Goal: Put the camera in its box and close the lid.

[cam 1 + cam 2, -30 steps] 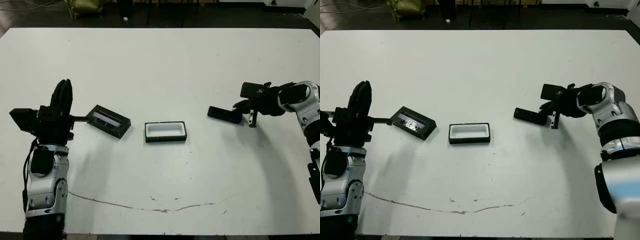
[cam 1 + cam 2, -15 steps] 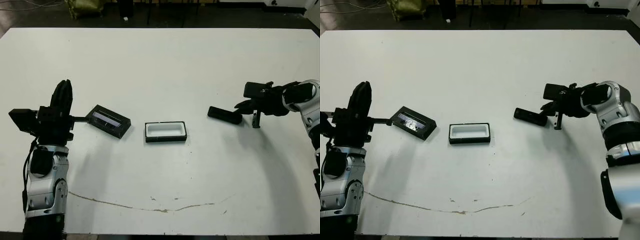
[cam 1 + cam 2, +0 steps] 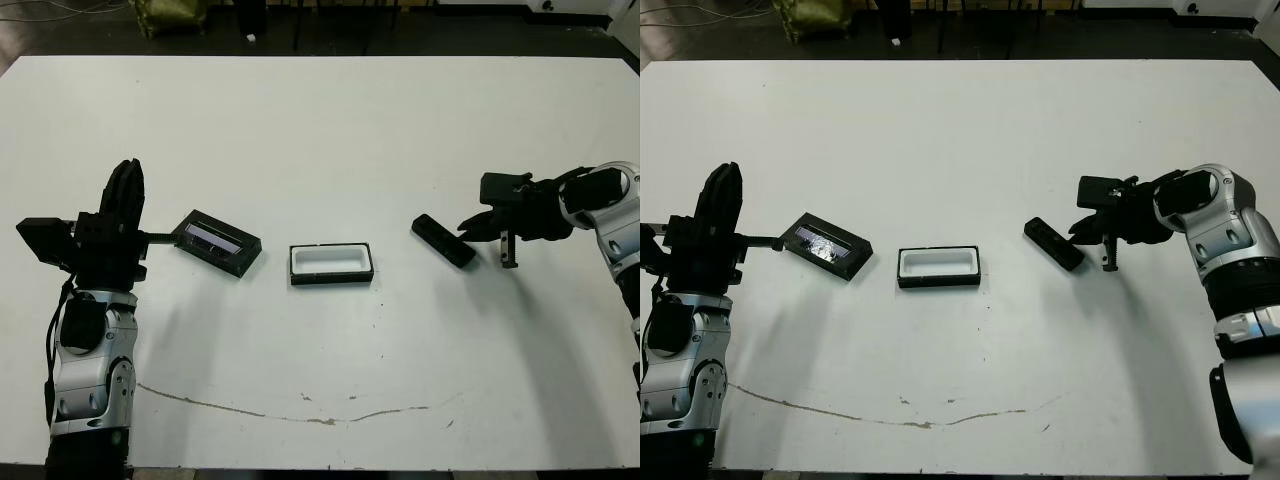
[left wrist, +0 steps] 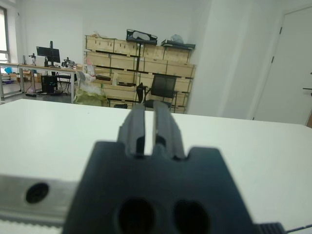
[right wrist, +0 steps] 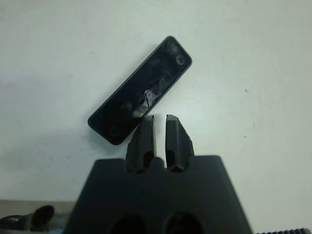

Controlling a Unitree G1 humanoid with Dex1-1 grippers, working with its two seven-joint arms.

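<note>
The camera (image 3: 444, 240) is a slim black bar lying diagonally on the white table, right of centre. My right gripper (image 3: 466, 226) points at it from the right. Its fingers (image 5: 146, 134) are shut, holding nothing, with their tips against the long side of the camera (image 5: 141, 88). The box (image 3: 331, 280), black-walled with a white lining, sits open at mid-table. The lid (image 3: 217, 241), black with a pale glossy strip, lies left of the box. My left gripper (image 3: 125, 190) is held roughly level just left of the lid, shut and holding nothing.
A thin brownish crack line (image 3: 300, 412) runs across the table near the front edge. Beyond the far table edge the left wrist view shows shelves of boxes (image 4: 141, 53) and an office chair (image 4: 162, 87).
My right gripper has moved a little left and toward the front. The camera has turned from nearly level to a steeper diagonal, its right end swung nearer. The left arm, lid and box are unmoved.
</note>
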